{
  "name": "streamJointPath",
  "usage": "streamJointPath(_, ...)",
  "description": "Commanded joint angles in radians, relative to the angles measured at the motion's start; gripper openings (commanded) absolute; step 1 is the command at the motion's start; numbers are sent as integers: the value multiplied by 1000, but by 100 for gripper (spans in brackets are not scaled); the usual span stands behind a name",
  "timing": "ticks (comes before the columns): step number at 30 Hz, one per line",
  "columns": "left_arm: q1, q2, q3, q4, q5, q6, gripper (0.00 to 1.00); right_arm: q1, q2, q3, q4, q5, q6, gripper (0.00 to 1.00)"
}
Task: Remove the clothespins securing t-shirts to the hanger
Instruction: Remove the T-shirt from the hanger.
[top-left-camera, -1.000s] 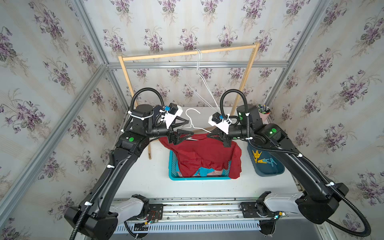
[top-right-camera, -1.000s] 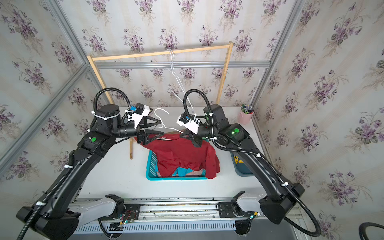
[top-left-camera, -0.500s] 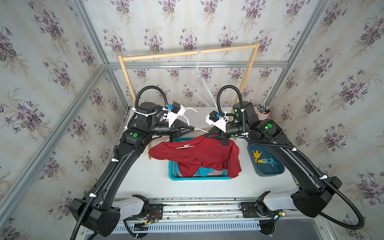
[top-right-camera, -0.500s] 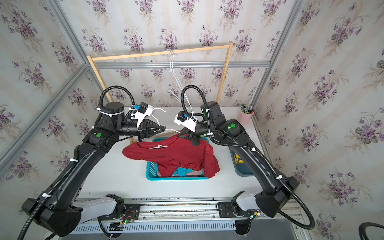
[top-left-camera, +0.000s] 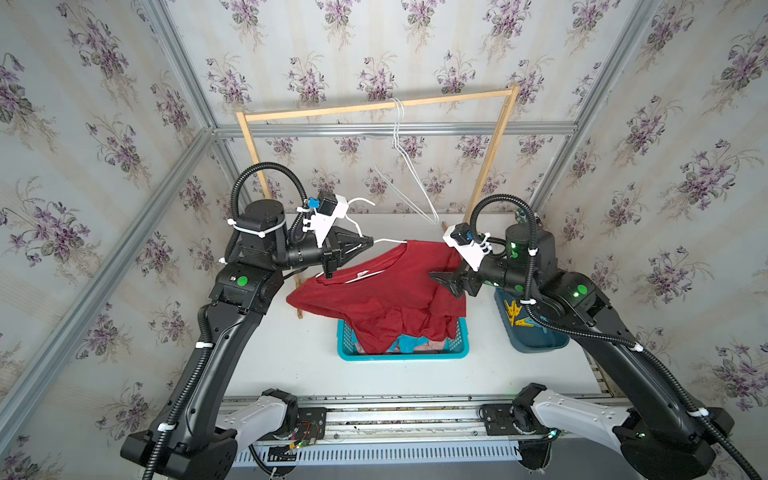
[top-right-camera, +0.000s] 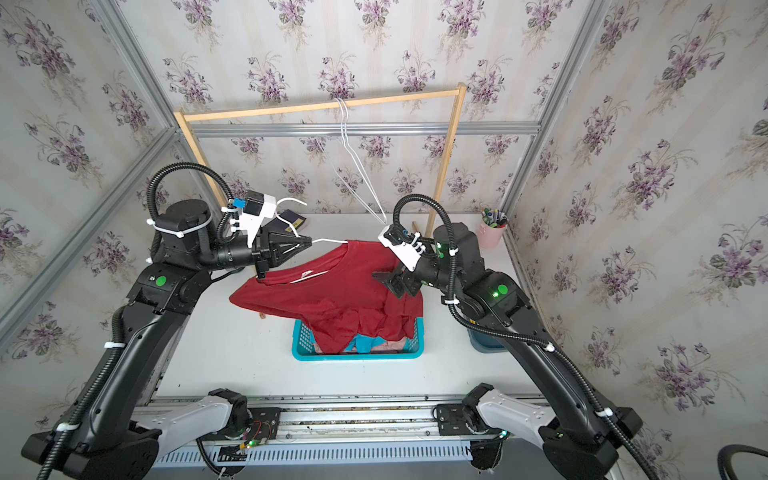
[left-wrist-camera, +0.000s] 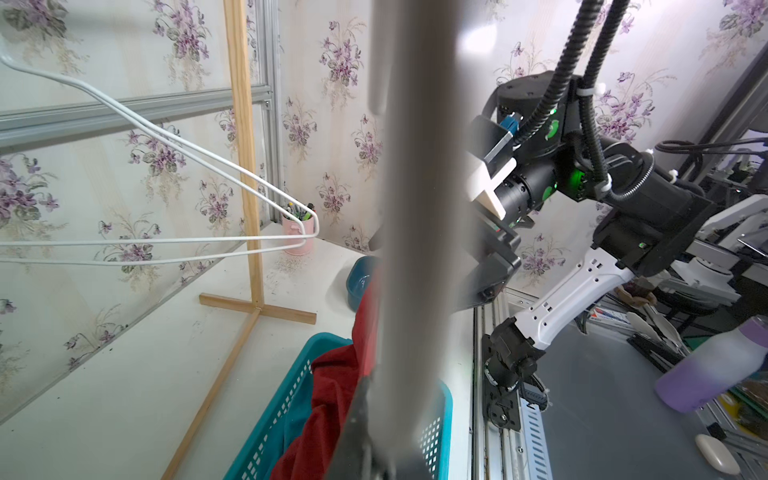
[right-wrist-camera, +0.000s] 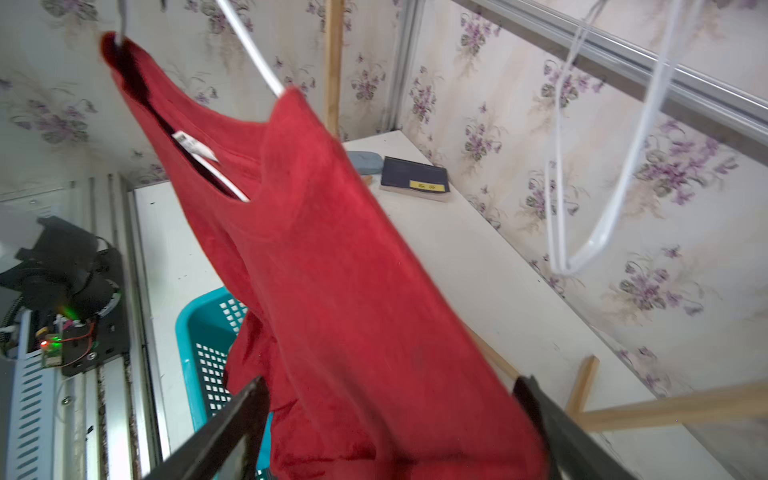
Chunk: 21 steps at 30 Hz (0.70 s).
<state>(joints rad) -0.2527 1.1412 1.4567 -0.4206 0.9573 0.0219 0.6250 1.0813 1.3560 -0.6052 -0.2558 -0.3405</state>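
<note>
I see the left tool (top-left-camera: 369, 241) closed on the wire of a white hanger (top-left-camera: 390, 240), holding it up above the table (top-left-camera: 291, 365). The red t-shirt (top-left-camera: 386, 291) hangs from that hanger. Its neck opening faces up with a white label showing, one side spreads toward the left arm, and the lower part trails down into the teal basket (top-left-camera: 403, 355). Under the red cloth, a turquoise t-shirt (top-left-camera: 409, 344) and a pale pink t-shirt (top-left-camera: 436, 345) lie bunched in the basket.

The right tool (top-left-camera: 441, 282) sits at the far shoulder of the red t-shirt, on the side away from the left tool. In the right wrist view its jaws stand wide apart, and the red cloth hangs down between the two black fingers (right-wrist-camera: 232, 419), so the right tool (right-wrist-camera: 390, 381) is open and not pinching the cloth. In the left wrist view a blurred grey strip fills the middle of the picture, so I cannot read the grip from there.

The clothespins (top-left-camera: 515, 311) I can make out are yellow ones lying in the blue tub (top-left-camera: 540, 347), which stands on the table beside the basket and under the right arm. Behind everything is the wooden rack (top-left-camera: 374, 109), with bare white hangers (top-left-camera: 396, 124) hooked on its top bar. A pink cup (top-right-camera: 492, 235) of pens stands in the far corner of the table, and a dark book (right-wrist-camera: 415, 178) lies near the back wall.
</note>
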Motion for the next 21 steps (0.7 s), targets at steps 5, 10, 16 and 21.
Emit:
streamJointPath(5, 23, -23, 31, 28, 48, -18, 0, 1, 51, 6, -33, 81, 3, 74)
streamJointPath(10, 39, -57, 18, 18, 57, -26, 0, 0, 59, -1, 15, 77, 4, 20)
streamJointPath(16, 97, -102, -11, -21, 61, -7, 0, -9, 3, -58, 119, 213, 78, 0)
streamJointPath(21, 125, -130, -78, -30, 79, -7, 0, -170, -26, -73, 121, 243, 285, 0)
